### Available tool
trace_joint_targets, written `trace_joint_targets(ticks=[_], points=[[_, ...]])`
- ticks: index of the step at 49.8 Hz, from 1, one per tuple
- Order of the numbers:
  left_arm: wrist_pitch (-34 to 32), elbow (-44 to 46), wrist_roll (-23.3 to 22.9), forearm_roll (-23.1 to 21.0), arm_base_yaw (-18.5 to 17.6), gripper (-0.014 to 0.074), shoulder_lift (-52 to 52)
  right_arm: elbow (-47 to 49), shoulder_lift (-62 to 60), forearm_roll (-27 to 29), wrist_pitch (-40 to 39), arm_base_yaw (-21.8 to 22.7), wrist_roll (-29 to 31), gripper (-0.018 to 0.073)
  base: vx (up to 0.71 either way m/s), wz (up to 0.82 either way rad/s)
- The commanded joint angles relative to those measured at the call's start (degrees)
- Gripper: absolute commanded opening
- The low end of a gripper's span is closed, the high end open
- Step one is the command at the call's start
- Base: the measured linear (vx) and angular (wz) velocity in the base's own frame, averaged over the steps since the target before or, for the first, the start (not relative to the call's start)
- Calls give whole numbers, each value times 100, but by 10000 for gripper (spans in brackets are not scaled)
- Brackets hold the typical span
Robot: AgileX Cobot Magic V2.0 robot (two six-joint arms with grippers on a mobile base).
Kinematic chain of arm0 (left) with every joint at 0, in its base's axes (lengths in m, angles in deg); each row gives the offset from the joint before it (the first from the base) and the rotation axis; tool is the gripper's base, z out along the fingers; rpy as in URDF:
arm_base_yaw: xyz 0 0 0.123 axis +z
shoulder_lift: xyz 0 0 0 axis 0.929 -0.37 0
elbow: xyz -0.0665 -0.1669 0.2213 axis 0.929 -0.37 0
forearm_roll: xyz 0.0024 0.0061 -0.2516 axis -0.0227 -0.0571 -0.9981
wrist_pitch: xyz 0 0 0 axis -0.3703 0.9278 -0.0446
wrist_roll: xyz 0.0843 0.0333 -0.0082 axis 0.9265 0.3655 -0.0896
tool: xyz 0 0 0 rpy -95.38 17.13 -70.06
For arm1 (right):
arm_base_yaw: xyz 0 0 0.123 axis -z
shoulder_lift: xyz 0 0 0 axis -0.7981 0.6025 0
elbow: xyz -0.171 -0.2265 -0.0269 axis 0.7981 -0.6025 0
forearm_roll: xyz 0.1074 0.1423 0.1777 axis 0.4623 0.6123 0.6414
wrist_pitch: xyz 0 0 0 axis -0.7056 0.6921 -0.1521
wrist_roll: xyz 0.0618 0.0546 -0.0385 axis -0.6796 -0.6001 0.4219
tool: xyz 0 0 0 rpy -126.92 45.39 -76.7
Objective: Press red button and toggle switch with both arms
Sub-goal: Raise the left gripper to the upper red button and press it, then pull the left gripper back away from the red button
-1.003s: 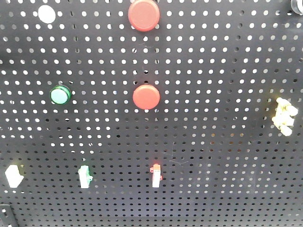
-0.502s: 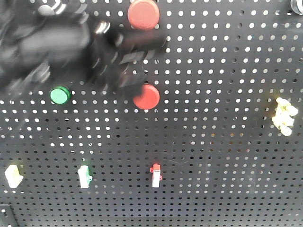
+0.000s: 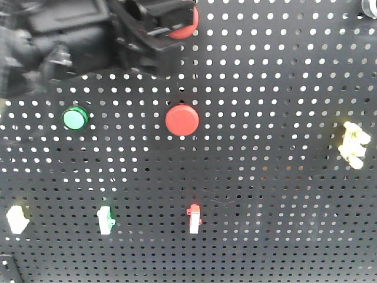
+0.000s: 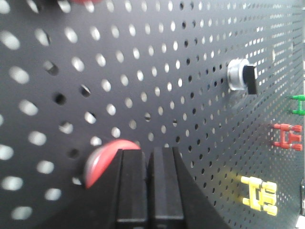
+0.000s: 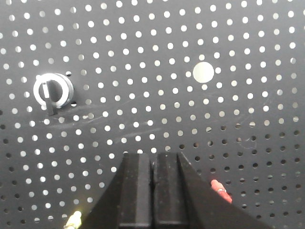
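Note:
A black pegboard (image 3: 265, 177) carries two red buttons. My left arm, a black shape, reaches in from the top left, and its gripper (image 3: 177, 20) covers most of the upper red button (image 3: 189, 23). The lower red button (image 3: 181, 120) is uncovered. In the left wrist view the gripper (image 4: 147, 153) is shut and empty, with its tips against the right edge of the red button (image 4: 102, 160). A red toggle switch (image 3: 194, 218) sits low on the board. My right gripper (image 5: 153, 156) is shut and empty, facing the board, left of a red toggle (image 5: 221, 190).
A green button (image 3: 75, 118), a white toggle (image 3: 17, 219), a green toggle (image 3: 105, 220) and a yellow toggle (image 3: 353, 144) are on the board. A rotary knob (image 4: 243, 78) shows in the left wrist view and also in the right wrist view (image 5: 52, 90).
My left arm came in from the top left, passed blurred between the two red buttons, then moved up onto the upper red button. The switches look unchanged.

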Motion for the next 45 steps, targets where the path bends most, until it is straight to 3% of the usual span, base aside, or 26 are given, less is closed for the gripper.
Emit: trace_joint_targets(ticks=[1, 10, 28, 37, 45], points=[[-640, 196, -67, -107, -5, 2, -51, 152, 79, -75, -415, 41, 49, -3, 0, 0], [-892, 196, -145, -124, 170, 2, -160, 152, 79, -75, -324, 41, 53, -3, 0, 0], [-309, 27, -65, -88, 175, 2, 523, 152, 79, -10, -265, 41, 5, -3, 0, 0], [-386, -1087, -60, 54, 182, 2, 1385, 152, 79, 478, -172, 41, 108, -3, 0, 0], [-706, -2673, -60, 180, 182, 2, 2351, 152, 123, 1168, -151, 41, 1056, -3, 0, 0]])
